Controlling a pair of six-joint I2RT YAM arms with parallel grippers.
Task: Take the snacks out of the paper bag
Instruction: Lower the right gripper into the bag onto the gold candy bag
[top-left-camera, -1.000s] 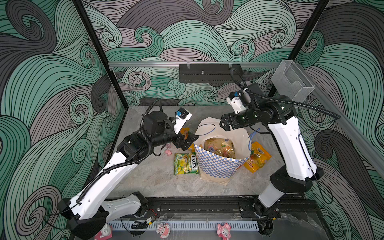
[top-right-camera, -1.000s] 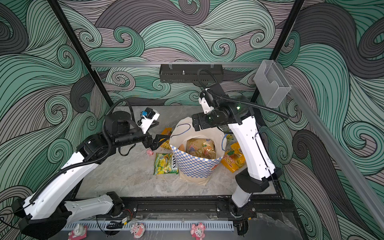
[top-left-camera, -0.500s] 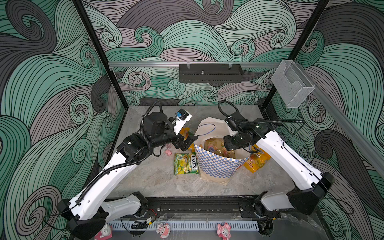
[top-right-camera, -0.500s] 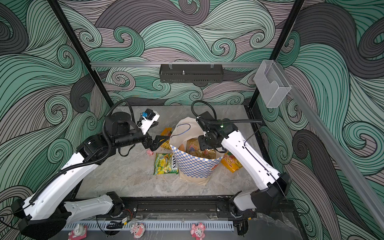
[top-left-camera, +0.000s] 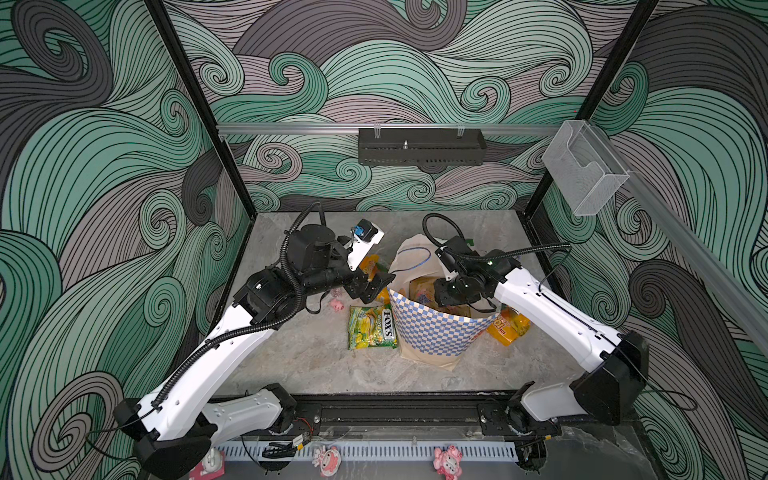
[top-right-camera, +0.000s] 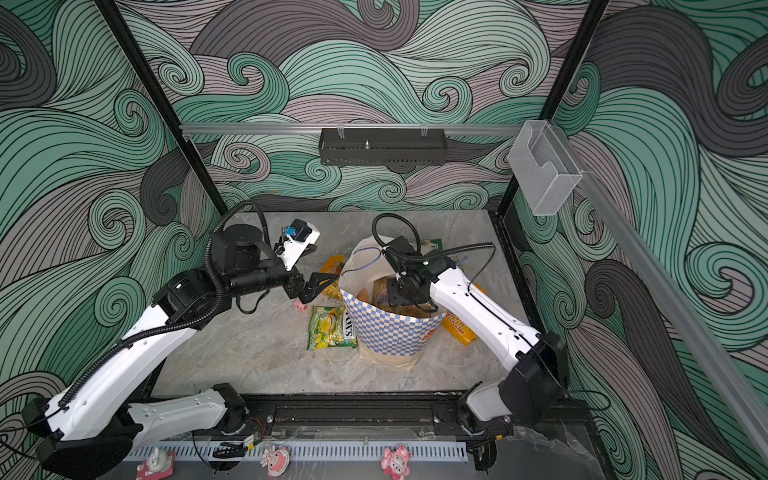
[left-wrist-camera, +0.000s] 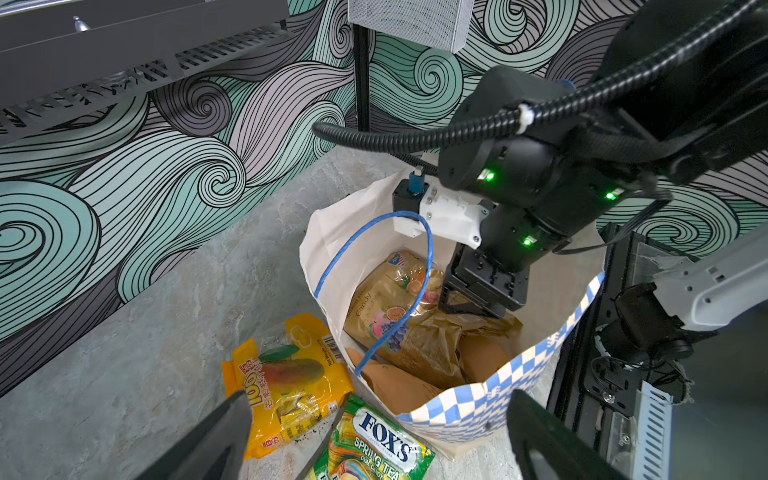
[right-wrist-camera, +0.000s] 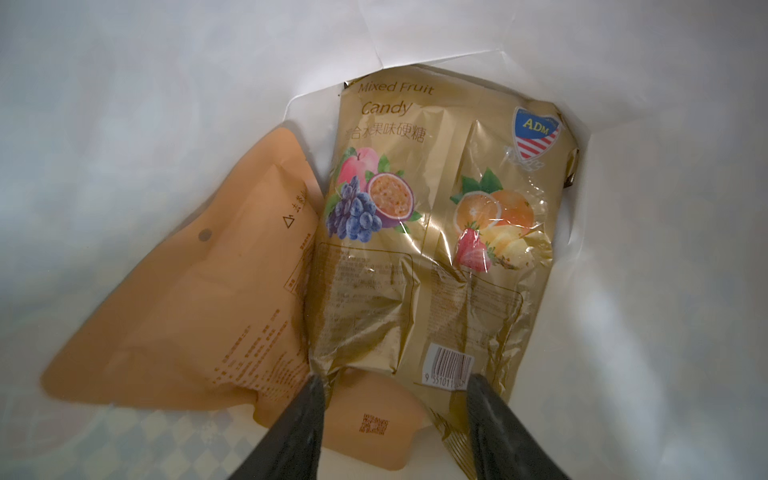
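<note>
The paper bag (top-left-camera: 436, 332) (top-right-camera: 390, 332) stands open mid-table. Inside it lie a gold fruit-candy snack packet (right-wrist-camera: 436, 232) (left-wrist-camera: 399, 307) and a tan-orange packet (right-wrist-camera: 199, 316). My right gripper (right-wrist-camera: 395, 384) reaches down into the bag, its fingers part open and closing above the gold packet's crumpled lower end. Outside, a green-yellow FOX'S packet (top-left-camera: 372, 328) (left-wrist-camera: 374, 444) lies at the bag's left foot. An orange-yellow packet (top-left-camera: 370, 264) (left-wrist-camera: 286, 382) lies behind it, and another (top-left-camera: 509, 328) lies on the bag's right. My left gripper (top-left-camera: 376, 286) (left-wrist-camera: 378, 399) hangs open and empty by the bag's left rim.
A tiny pink pig (top-left-camera: 336, 305) sits on the table under the left wrist. A blue cord handle (left-wrist-camera: 374, 270) loops across the bag's mouth. A black rack (top-left-camera: 419, 145) hangs on the back wall and a clear box (top-left-camera: 586, 166) on the right rail.
The right arm dropped from above the bag's far rim down into the bag, and its jaws began closing above the gold packet. The left arm stayed put.
</note>
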